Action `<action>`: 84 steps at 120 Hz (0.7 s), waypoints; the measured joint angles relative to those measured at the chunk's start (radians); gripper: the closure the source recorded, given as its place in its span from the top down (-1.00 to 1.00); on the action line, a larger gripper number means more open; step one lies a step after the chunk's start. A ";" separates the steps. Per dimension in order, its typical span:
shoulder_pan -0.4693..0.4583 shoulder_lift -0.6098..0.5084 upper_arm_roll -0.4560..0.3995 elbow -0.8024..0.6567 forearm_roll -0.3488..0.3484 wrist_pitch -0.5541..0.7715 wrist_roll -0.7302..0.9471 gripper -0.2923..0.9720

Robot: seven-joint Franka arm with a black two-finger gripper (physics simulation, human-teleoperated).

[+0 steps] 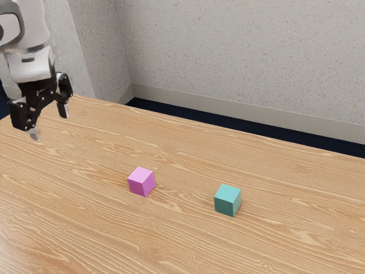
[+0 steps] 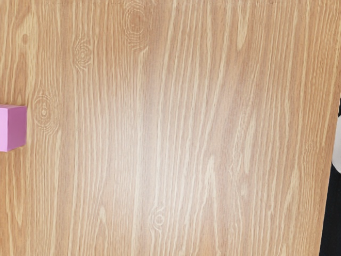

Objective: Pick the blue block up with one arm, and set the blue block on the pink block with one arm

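Hovering spread and empty, the fingers (image 1: pixel 64 103) are above the worktop (image 1: pixel 85 228) at the exterior view's left, well apart from both blocks. Nearer stands the pink block (image 1: pixel 141 181); beyond it the blue block (image 1: pixel 227 200), untouched on the worktop. Step, as judged: approach. Next: cross over, descend astride the blue block.

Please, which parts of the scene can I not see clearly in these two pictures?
1. Wrist view: the pink block is cut off by the picture's edge.
2. Exterior view: the arm above the gripper is cut off by the picture's upper left corner.
3. Exterior view: the far faces of the blue block are hidden by the block itself.
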 joint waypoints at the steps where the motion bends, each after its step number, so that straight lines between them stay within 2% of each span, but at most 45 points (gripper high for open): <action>1: -0.015 -0.014 0.021 -0.028 -0.002 0.012 0.000 0.54; 8: -0.088 -0.077 0.112 -0.164 -0.008 0.097 0.003 0.54; 18: -0.130 -0.042 0.143 -0.236 0.014 0.222 0.019 0.54; 40: -0.146 0.147 0.020 -0.230 0.055 0.405 0.163 0.54; 50: -0.148 0.173 -0.027 -0.239 0.061 0.462 0.261 0.54; 62: -0.148 0.223 -0.061 -0.238 0.120 0.491 0.423 0.54; 70: -0.148 0.298 -0.068 -0.199 0.165 0.510 0.536 0.54; 84: -0.148 0.471 -0.171 -0.071 0.200 0.591 0.729 0.54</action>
